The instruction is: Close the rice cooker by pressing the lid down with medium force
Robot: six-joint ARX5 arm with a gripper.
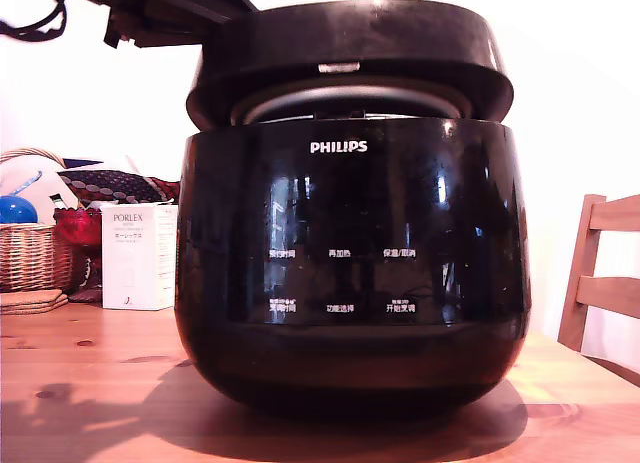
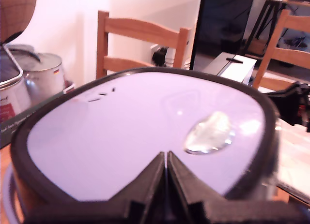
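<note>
lid nearly down, closed jaws bearing on its top

the rice cooker [image 1: 350, 263] stood on the wooden tabletop [image 1: 90, 383], filling the middle of the exterior view. its lid [image 1: 350, 53] sat low but not latched: a gap showed along the front, with the silver inner plate [image 1: 350, 101] visible in it. the gripper [image 2: 166, 158] had its jaws pressed together with nothing between them, tips resting on the lid's glossy top at about six o'clock of its oval in the wrist view, probably so the closed tips served as one blunt pusher. a shiny spot [image 2: 209, 133] lay just beside them. pressing remained unfinished, judging by the gap.
</note>
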